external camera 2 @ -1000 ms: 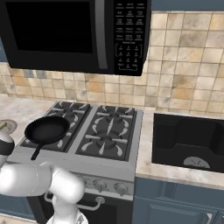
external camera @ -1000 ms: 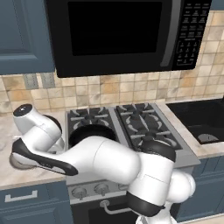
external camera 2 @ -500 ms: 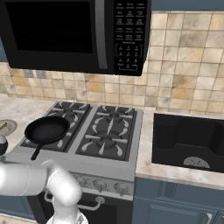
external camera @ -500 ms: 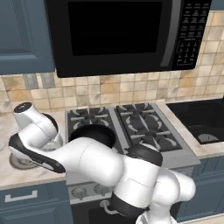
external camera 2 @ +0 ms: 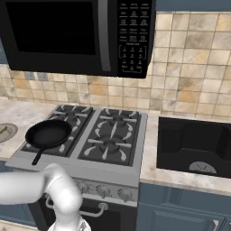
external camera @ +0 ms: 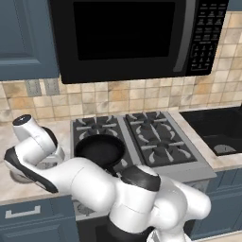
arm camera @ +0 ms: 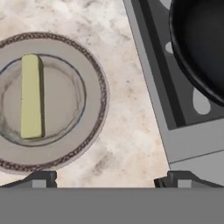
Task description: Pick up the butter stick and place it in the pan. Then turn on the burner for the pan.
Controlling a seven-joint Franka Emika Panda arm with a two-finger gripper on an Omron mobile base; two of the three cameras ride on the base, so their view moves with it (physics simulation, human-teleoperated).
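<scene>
From the left base view, my arm (external camera: 94, 184) folds out from the lower right and doubles back toward the left edge of the counter (external camera: 9, 184), with my hand low over the grey plate (external camera: 19, 177) near the counter's front edge. The pan (external camera: 100, 149) sits on the front left burner (external camera: 97, 156) of the stove (external camera: 142, 142), close beside my forearm; the right half of the stove lies well apart from me.

From the right base view, the pan (external camera 2: 48, 133) rests at the stove's front left corner, its handle pointing toward the front edge. The plate (external camera 2: 5, 132) shows at the far left edge of the counter, with bare counter between it and the stove.

In the hand view, my fingertips (arm camera: 40, 179) stand spread wide with nothing between them. The butter stick (arm camera: 31, 96) lies in the plate's (arm camera: 94, 94) well, toward its left side, running top to bottom. Bare counter (arm camera: 127, 135) separates the plate's rim from the stove's edge (arm camera: 153, 83); the pan (arm camera: 197, 43) fills the top right corner.
</scene>
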